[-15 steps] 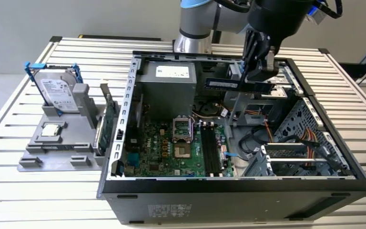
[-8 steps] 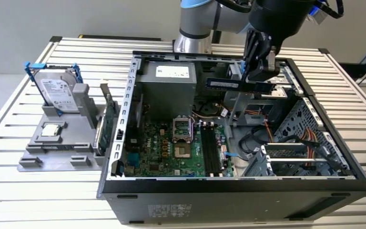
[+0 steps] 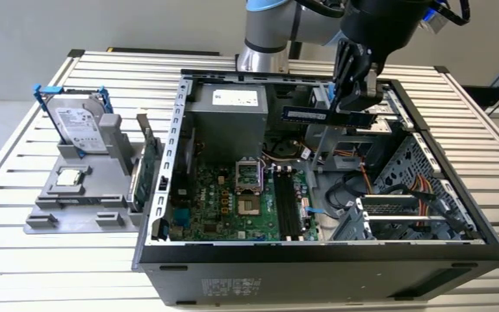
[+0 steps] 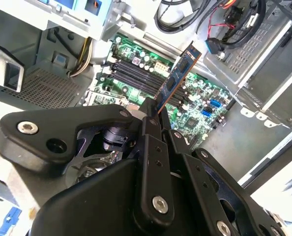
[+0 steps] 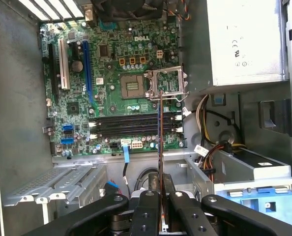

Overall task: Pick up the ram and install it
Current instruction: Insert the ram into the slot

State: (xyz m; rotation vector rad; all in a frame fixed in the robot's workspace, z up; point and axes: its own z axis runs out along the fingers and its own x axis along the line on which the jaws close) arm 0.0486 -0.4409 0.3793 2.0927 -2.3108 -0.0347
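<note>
The ram (image 3: 304, 115) is a slim bluish stick with dark chips, held level in the air over the open computer case (image 3: 319, 250). My gripper (image 3: 347, 107) is shut on the middle of it. In the second wrist view the ram (image 4: 179, 76) sticks out from the black fingers (image 4: 148, 123) above the green motherboard (image 4: 195, 105). The first wrist view has the ram (image 5: 159, 142) edge-on, running from my gripper (image 5: 159, 196) across the dark memory slots (image 5: 131, 126). In the exterior view those memory slots (image 3: 288, 208) lie well below the stick, apart from it.
A silver hard drive in a blue frame (image 3: 80, 127) and a green card (image 3: 145, 172) stand on a grey holder at the exterior view's left. Inside the case are the grey power supply (image 3: 228, 120), the processor socket (image 3: 247, 175), cables (image 3: 362, 172) and a drive cage (image 3: 414, 208).
</note>
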